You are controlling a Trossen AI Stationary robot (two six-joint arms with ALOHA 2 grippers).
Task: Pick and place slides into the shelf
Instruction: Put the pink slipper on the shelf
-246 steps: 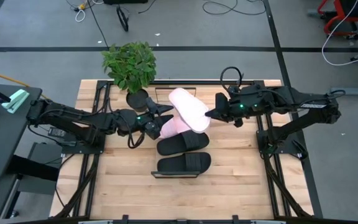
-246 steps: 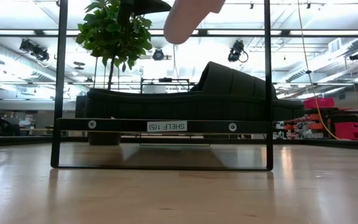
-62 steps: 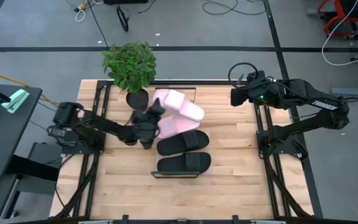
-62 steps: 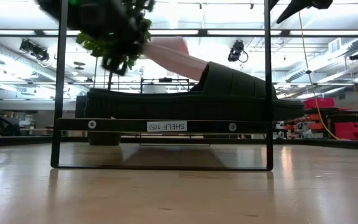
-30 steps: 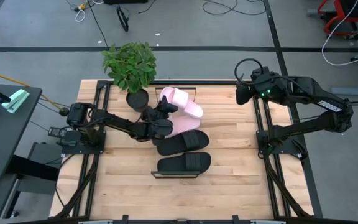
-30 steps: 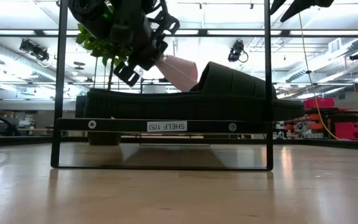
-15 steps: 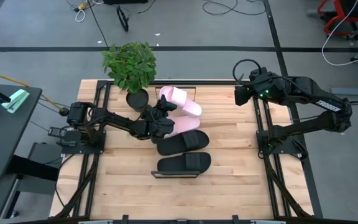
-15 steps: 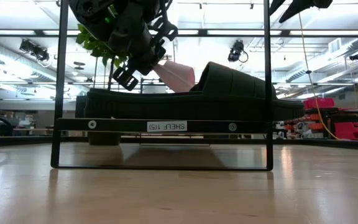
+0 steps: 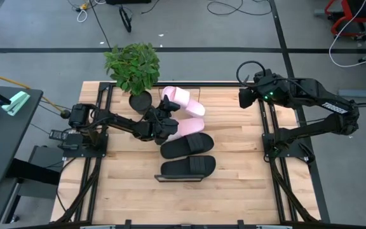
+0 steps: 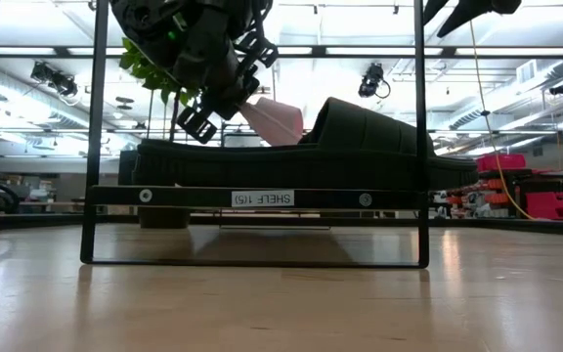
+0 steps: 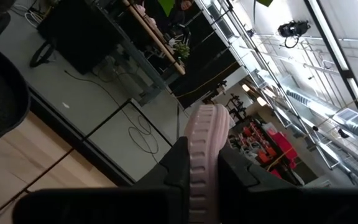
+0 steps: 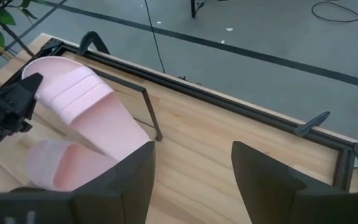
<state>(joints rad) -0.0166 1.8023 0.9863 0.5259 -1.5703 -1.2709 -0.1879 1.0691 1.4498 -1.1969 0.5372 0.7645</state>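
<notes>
My left gripper is shut on a pale pink slide held above the table's far middle, beside the potted plant. A second pink slide lies below it, and two black slides lie nearer the front edge. The shelf's thin black frame runs along the far edge; in the low view its labelled bar crosses in front of a black slide. My right gripper hovers open at the far right, holding nothing. My left gripper pinches the pink slide's sole rim between its two fingers, at the end nearer the strap. The fingers come from the table's left, slanting upward. The slide is lifted and slopes down toward the right; whether its low end touches the other pink slide I cannot tell.
A potted plant stands at the far left, close behind my left arm. Black arm mounts line the left and right table edges. Bare wood lies in front of the black slides.
My left gripper, still shut on the pink slide, has carried it a little toward the table's far edge and downward. The other slides have stayed where they were.
</notes>
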